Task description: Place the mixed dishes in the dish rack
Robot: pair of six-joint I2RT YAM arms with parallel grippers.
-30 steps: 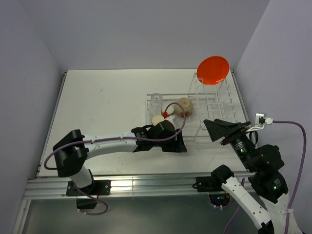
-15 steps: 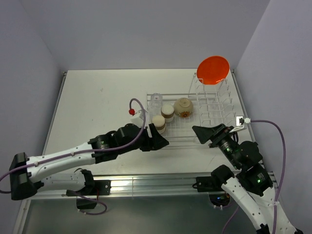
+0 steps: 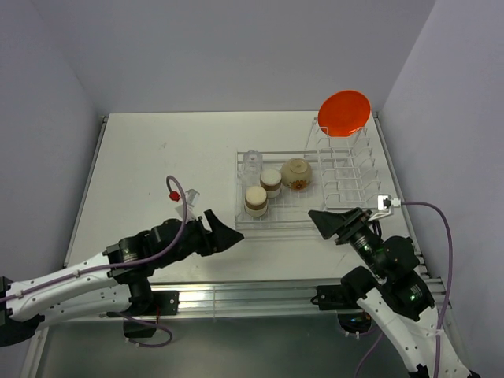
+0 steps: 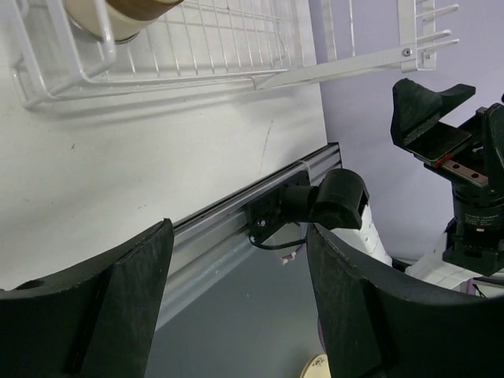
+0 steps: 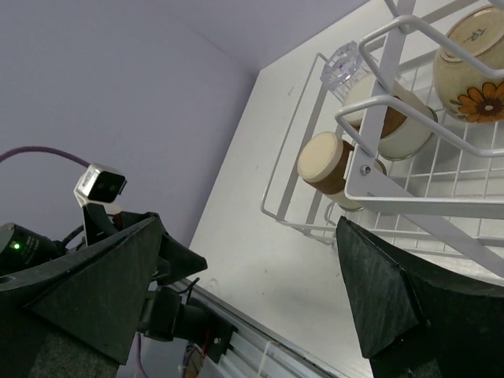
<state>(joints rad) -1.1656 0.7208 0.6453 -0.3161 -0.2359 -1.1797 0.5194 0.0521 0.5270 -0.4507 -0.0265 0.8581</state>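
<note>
Change: the left gripper (image 3: 230, 234) had left the basket, where a second earlier it hung over the brown cups, and had drawn back to the near left of the table (image 3: 157, 157).
Near cup (image 3: 255, 200): stood alone in the basket's near-left corner, no finger on it.
Meaning: with every dish in the dish rack (image 3: 239, 227), the loading looked finished, and the left arm seemed to be backing off.
Far cup (image 3: 271, 182): just behind the near one; both were short brown cylinders with pale, matte flat tops.
Glass (image 3: 251, 161): small, clear and faceted, at the basket's far-left corner.
Bowl (image 3: 297, 173): beige, glazed, rounded, with an orange flower painted on its side; it appeared tipped over beside the far cup.
Plate (image 3: 344, 113): flat, round, glossy orange-red, upright in the farthest plate slot.
Rack build: thin pale wire; a low gridded basket on the left, taller upright loops on the right.
Left gripper state: jaws apart, nothing between them.
Right gripper (image 3: 321, 220): spread wide and empty, hovering just off the rack's near-right corner.
Table surface: white, matte, lightly scuffed.
</note>
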